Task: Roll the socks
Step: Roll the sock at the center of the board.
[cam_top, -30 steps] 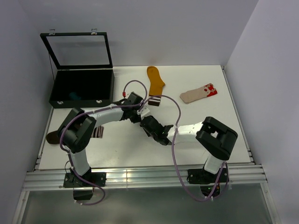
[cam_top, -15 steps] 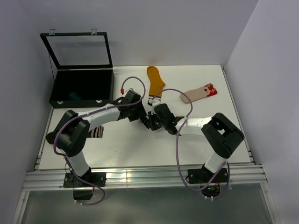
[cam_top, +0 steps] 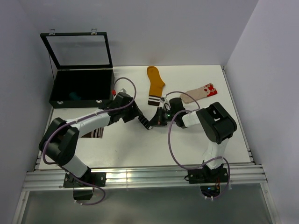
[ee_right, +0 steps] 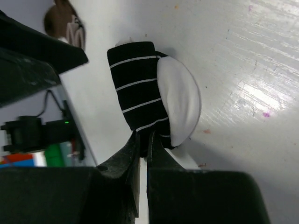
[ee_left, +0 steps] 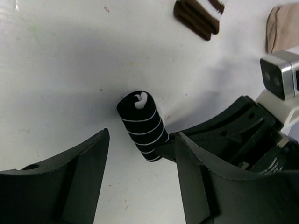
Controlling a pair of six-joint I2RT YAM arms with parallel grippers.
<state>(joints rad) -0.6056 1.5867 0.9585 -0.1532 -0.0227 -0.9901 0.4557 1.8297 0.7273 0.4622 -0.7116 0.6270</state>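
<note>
The black-and-white striped sock (ee_left: 142,125) lay rolled into a tight cylinder near the middle of the white table (cam_top: 140,149), between the two arms. The right gripper (ee_right: 144,137) was clamped on one end of the roll, fingers pressed together on the fabric. The left gripper (ee_left: 142,136) had its fingers spread apart above the roll. The mustard sock (cam_top: 155,83) and the beige sock (cam_top: 200,93) lay flat farther back.

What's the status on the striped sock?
Left claw open, above striped sock. Right claw shut on its end. Sock rolled, lying on table. Mustard sock apart, not in the way.
</note>
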